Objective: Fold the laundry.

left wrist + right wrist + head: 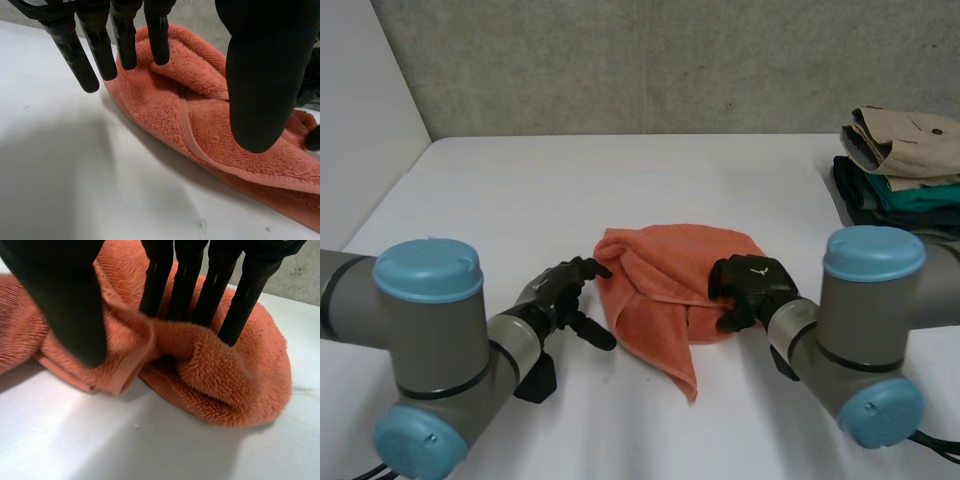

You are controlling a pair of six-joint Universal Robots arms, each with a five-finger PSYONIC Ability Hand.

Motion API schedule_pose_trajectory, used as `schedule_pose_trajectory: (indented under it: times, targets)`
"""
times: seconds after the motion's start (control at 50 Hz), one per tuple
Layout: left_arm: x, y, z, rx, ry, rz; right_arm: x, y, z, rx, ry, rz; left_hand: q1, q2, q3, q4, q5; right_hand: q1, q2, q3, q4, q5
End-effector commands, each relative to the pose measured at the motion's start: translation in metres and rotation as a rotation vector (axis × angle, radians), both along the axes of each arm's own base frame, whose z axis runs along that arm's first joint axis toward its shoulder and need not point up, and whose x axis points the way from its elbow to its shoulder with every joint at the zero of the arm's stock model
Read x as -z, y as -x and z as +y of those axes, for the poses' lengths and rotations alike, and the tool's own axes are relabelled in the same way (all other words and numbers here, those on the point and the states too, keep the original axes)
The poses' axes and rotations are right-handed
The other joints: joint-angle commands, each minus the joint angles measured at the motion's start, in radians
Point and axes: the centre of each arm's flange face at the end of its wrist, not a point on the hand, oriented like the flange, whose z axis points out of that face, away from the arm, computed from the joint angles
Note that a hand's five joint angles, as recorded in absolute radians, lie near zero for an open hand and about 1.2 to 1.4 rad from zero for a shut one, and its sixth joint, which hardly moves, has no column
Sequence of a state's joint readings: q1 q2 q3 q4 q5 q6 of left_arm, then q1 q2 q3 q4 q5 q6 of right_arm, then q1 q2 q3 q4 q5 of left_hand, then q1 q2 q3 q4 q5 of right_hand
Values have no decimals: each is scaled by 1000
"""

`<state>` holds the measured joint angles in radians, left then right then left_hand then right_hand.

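Observation:
An orange towel (665,275) lies crumpled in the middle of the white table (570,190), with one corner trailing toward the front edge. My left hand (555,297) hovers at the towel's left edge, fingers straight and thumb spread, holding nothing. In the left wrist view the towel (200,115) lies under the fingertips (127,47) and thumb. My right hand (752,285) rests on the towel's right edge. In the right wrist view its fingers (185,285) dig into the towel (235,375) and pinch a raised fold against the thumb (65,300).
A stack of folded clothes (900,160), beige over teal and dark pieces, sits at the table's far right. A grey wall (650,60) runs behind the table, and a white panel stands at the far left.

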<state>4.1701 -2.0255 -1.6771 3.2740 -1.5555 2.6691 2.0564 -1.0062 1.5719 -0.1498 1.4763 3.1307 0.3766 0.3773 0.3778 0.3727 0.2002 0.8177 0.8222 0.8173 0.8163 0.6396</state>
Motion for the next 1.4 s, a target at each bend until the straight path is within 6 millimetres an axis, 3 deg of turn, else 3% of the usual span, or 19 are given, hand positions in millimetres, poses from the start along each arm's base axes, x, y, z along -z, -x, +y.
schedule_pose_trajectory:
  times: [0.02, 0.1, 0.22, 0.3, 0.46, 0.54, 0.6, 0.62, 0.68, 0.8, 0.86, 0.92, 1.02, 1.08, 1.2, 1.22, 1.26, 1.32, 1.4]
  targets:
    - [11, 12, -16, -2, 9, 7, 5, -12, -5, 4, 44, -3, 4, 4, 3, 8, 6, 579, 574, 579, 580, 582]
    - [19, 19, -27, -13, 24, 3, -8, -10, -6, 5, 106, -37, 4, 4, 3, 8, 6, 579, 574, 579, 580, 582]
    - [19, 24, -40, -68, 61, -7, -66, -2, 7, -15, 252, -75, 10, 9, 9, 14, 12, 579, 574, 579, 580, 582]
    - [19, 29, -44, -69, 74, -2, -91, 6, 14, -8, 320, -90, 13, 12, 12, 17, 15, 579, 574, 579, 580, 582]
    - [27, 49, -43, -32, 86, -2, -118, 22, 17, -3, 381, -128, 98, 97, 97, 102, 100, 579, 574, 579, 580, 582]
    - [31, 57, -41, -11, 90, -7, -125, 30, 13, 16, 404, -130, 359, 358, 357, 362, 360, 579, 574, 579, 580, 582]
    - [28, 59, -39, -13, 97, -7, -131, 35, 7, 35, 426, -127, 948, 947, 947, 952, 950, 579, 574, 579, 580, 582]
    - [26, 58, -39, -22, 103, -7, -135, 37, 5, 44, 443, -125, 1019, 1018, 1018, 1023, 1021, 579, 574, 579, 580, 582]
    - [3, 53, -44, -78, 159, 3, -145, 41, 0, 51, 480, -111, 1020, 1019, 1018, 1024, 1022, 579, 574, 579, 580, 582]
    - [-86, 22, -54, -153, 382, -9, -170, 43, 2, -19, 556, 44, 1020, 1019, 1018, 1024, 1022, 579, 574, 579, 580, 582]
    - [-112, 12, -52, -157, 473, -50, -180, 46, 1, -53, 561, 144, 1020, 1019, 1018, 1024, 1022, 579, 574, 579, 580, 582]
    - [-138, 5, -49, -139, 582, -116, -183, 45, 2, -87, 538, 204, 1020, 1019, 1018, 1024, 1022, 579, 574, 579, 580, 582]
    - [-136, 5, -58, -59, 668, -282, -166, 37, -13, -126, 454, 276, 1020, 1019, 1018, 1024, 1022, 579, 574, 579, 580, 582]
    - [-115, 9, -65, -19, 655, -347, -151, 32, -25, -126, 422, 271, 1020, 1019, 1018, 1024, 1022, 579, 574, 579, 580, 582]
    - [-49, 19, -98, 17, 601, -418, -103, 23, -50, -107, 324, 249, 1020, 1019, 1018, 1024, 1022, 579, 574, 579, 580, 582]
    - [-40, 21, -100, 22, 586, -420, -91, 23, -56, -81, 307, 253, 869, 868, 868, 873, 871, 579, 574, 579, 580, 582]
    - [-19, 22, -100, 41, 531, -436, -82, 22, -60, -53, 304, 260, 291, 290, 290, 295, 293, 579, 574, 579, 580, 582]
    - [-12, 17, -95, 43, 462, -433, -80, 21, -63, -9, 328, 272, 119, 118, 118, 123, 121, 579, 574, 579, 580, 582]
    - [-32, -1, -79, -17, 332, -309, -81, 25, -66, 18, 343, 273, 48, 48, 47, 52, 50, 579, 574, 579, 580, 582]
